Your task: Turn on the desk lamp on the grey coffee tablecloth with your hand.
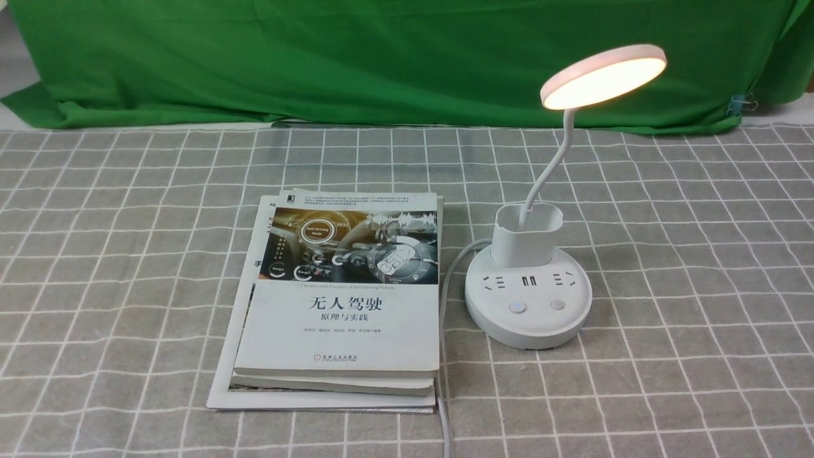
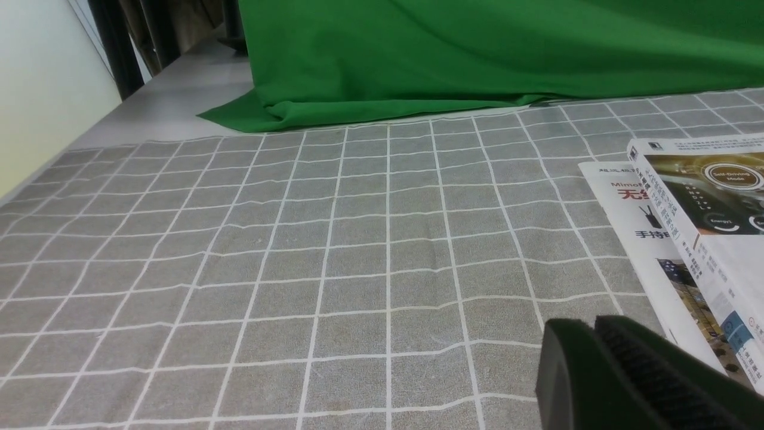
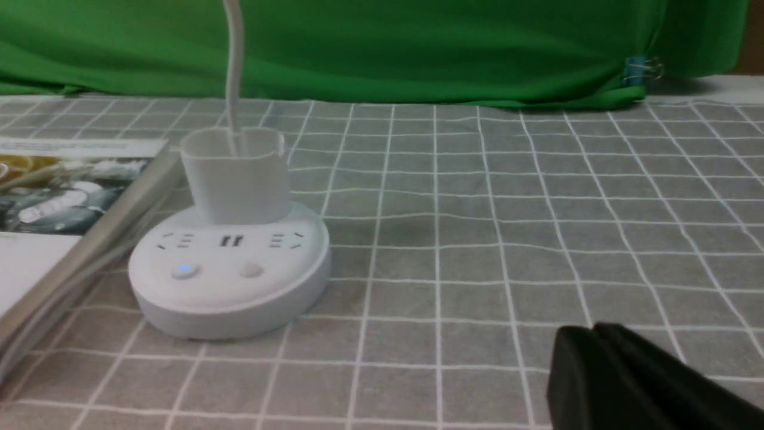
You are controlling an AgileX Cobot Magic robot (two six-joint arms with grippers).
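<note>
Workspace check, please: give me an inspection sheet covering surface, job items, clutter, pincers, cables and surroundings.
Surface: grey tablecloth with white grid lines, lightly wrinkled.
Job items: desk lamp upright, its disc head lit; one base button glows blue.
Clutter: stack of books and papers left of the lamp.
Pincers: left pincer shut, right pincer shut; nothing seen in either.
Cables: white cable runs from the lamp base between stack and lamp towards the near edge.
Surroundings: green backdrop behind, with a clip at its right.
</note>
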